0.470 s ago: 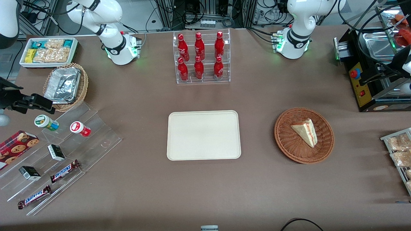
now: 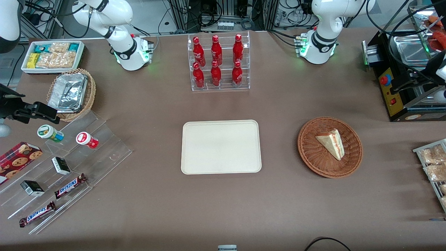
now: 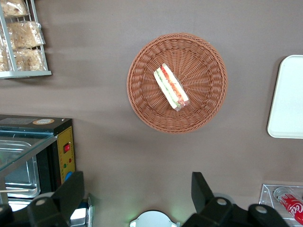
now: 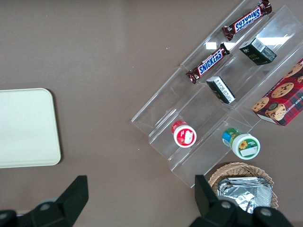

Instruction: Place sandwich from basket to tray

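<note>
A brown table [image 2: 223, 202] carries everything, and near its middle lies the cream tray [image 2: 221, 146], flat and bare. Beside the tray, toward the working arm's end of the table, sits the round reddish-brown basket [image 2: 330, 147], well apart from the tray's rim. A clear rack of red bottles [image 2: 218, 62] stands farther from the front camera than the tray. The sandwich [image 2: 331, 142] lies inside the basket on the woven bottom, near its middle, a pale wedge whose red and green filling layers show along its cut side in the left wrist view [image 3: 171, 87]. The gripper [image 3: 137, 196] hangs high above the table, off to one side of the basket [image 3: 176, 82] and touching nothing, its two dark fingers [image 3: 71, 191] spread wide with nothing between them
</note>
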Available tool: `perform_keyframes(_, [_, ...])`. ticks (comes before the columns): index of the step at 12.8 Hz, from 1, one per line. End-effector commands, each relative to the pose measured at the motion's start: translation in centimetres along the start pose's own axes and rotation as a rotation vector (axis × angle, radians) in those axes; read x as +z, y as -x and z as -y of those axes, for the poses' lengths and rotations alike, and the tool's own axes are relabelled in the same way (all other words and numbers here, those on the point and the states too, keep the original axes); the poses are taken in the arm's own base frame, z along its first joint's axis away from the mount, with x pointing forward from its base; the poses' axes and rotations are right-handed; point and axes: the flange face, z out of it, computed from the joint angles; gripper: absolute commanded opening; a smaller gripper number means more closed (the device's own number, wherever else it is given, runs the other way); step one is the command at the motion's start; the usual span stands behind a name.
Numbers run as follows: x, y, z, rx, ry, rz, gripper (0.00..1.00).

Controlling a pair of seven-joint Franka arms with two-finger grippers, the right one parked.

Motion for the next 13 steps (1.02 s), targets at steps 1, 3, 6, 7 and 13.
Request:
perform_keyframes(1, [1.4,-0.1,-0.3,0.002,-0.003,-0.003,1.0])
perform_keyframes(3, [4.6,-0.4,-0.7,-0.022,-0.005,0.026,1.0])
perform_keyframes(6, [7.7,-1.1,-1.9,-0.007,-0.039,0.004,1.0])
perform_keyframes(7, [8.7,-1.5,-2.0,-0.041,-0.039,-0.017,1.0])
perform_keyframes(13, [16.3,-2.8,-2.9,-0.222,-0.034,-0.022,1.0])
